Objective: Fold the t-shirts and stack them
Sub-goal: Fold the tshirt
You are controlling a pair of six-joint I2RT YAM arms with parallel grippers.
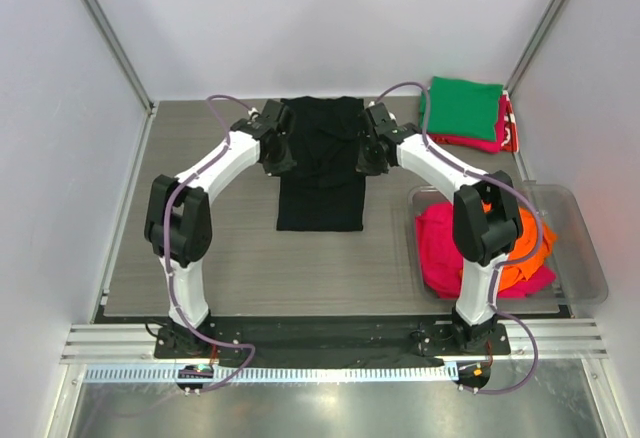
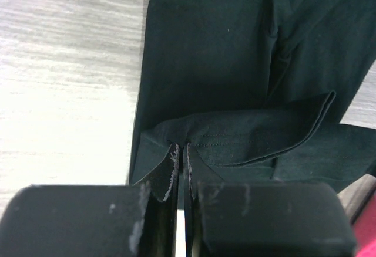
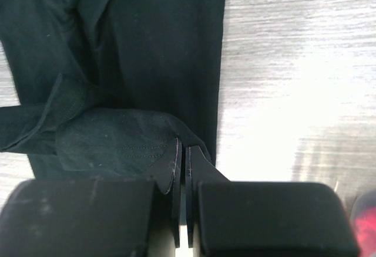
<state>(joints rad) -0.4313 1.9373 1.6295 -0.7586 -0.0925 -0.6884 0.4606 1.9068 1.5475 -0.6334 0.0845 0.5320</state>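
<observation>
The black t-shirt [image 1: 320, 173] lies on the table as a long narrow strip, sleeves folded in. My left gripper [image 1: 277, 156] is shut on its upper left edge; in the left wrist view [image 2: 181, 151] the jaws pinch a folded hem of the black cloth [image 2: 235, 63]. My right gripper [image 1: 366, 158] is shut on the upper right edge; in the right wrist view [image 3: 183, 151] the jaws pinch a cloth fold [image 3: 117, 139]. A folded green t-shirt [image 1: 462, 108] lies on a folded pink-red one [image 1: 497, 140] at the back right.
A clear plastic bin [image 1: 585, 258] at the right holds crumpled magenta [image 1: 440, 248] and orange [image 1: 535, 238] shirts. Frame posts and white walls stand at the back corners. The grey table [image 1: 220, 248] ends at a rail near the arm bases.
</observation>
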